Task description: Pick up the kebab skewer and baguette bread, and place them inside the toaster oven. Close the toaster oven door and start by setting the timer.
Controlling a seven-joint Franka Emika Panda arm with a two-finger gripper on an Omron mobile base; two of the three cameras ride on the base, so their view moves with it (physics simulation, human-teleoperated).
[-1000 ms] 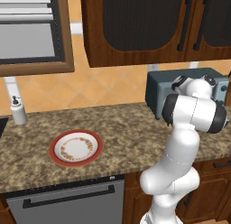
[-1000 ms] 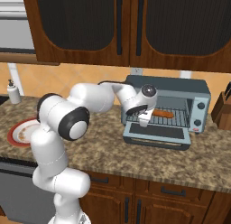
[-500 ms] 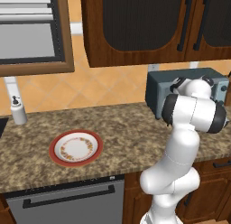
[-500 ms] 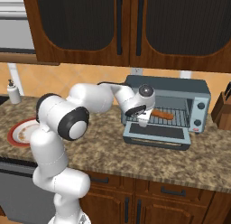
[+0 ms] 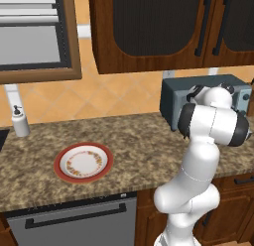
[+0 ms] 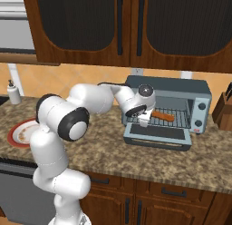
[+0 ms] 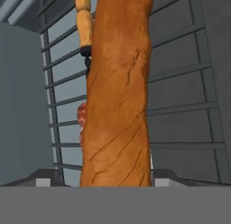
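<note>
Toaster oven (image 6: 199, 101) is seen open, its door (image 6: 157, 134) dropped flat. Bread (image 7: 118, 92) lies on the rack, skewer (image 7: 83, 33) just behind at eleven o'clock. Gripper (image 6: 144, 121) spread cannot be told; withdrawing carelessly could drag the bread out.

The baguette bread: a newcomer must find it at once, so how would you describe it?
Find the grey-blue toaster oven on the granite counter, its door folded down. On the wire rack inside lies the baguette bread, a thick orange-brown ridged loaf, far stouter than the thin skewer beside it.
</note>
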